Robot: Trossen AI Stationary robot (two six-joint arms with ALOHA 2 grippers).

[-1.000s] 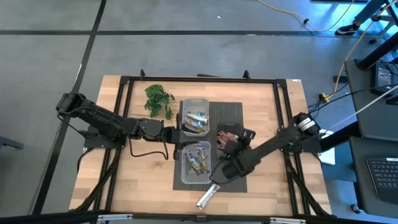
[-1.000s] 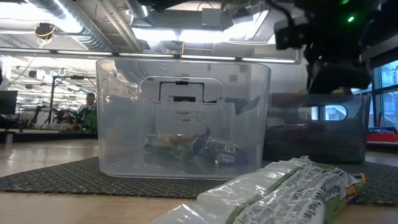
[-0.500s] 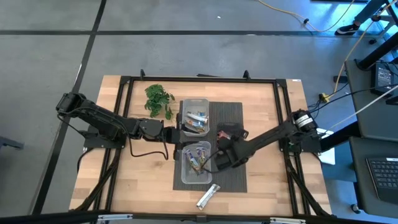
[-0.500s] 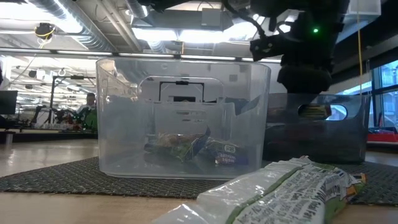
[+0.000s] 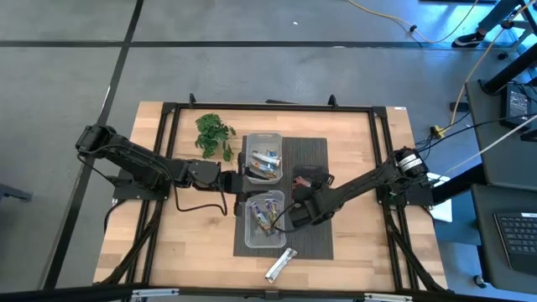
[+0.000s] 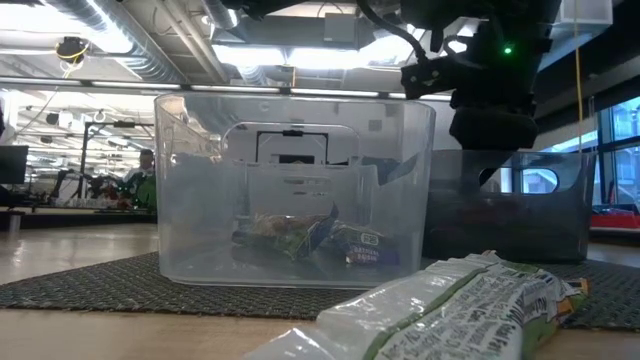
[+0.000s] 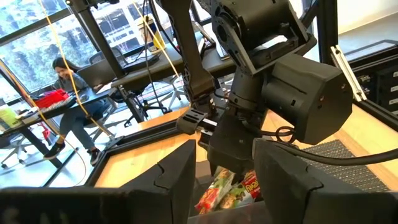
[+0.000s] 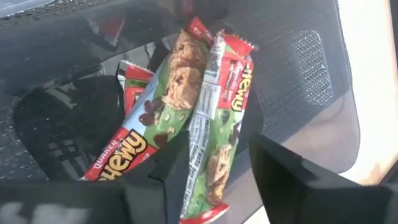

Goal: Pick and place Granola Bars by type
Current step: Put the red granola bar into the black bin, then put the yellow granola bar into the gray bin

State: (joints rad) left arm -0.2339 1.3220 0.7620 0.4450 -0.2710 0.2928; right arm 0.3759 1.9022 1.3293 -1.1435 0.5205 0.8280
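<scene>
Red-and-green Granola Bars (image 8: 186, 93) lie in a dark tub (image 5: 312, 174) on the mat. My right gripper (image 8: 221, 180) hangs open just over them, fingers slanting down, nothing between the fingers. In the low view it (image 6: 490, 130) is above the dark tub (image 6: 520, 215). My left gripper (image 5: 232, 180) waits open and level at the left of the two clear tubs, facing the right arm. The far clear tub (image 5: 263, 157) holds blue and silver bars. The near clear tub (image 5: 266, 216) holds several bars. One silver bar (image 5: 280, 264) lies flat on the wood near the front edge.
A leafy green sprig (image 5: 214, 134) lies on the wood at the far left of the tubs. A black frame (image 5: 268, 107) runs around the table. The silver bar (image 6: 460, 305) fills the low view's foreground. A person sits at a desk (image 7: 68, 93) beyond the table.
My right gripper has sunk a little over the dark tub and is now tipped further down. A bar that showed below it inside the dark tub's handle hole half a second ago has dropped out of sight.
</scene>
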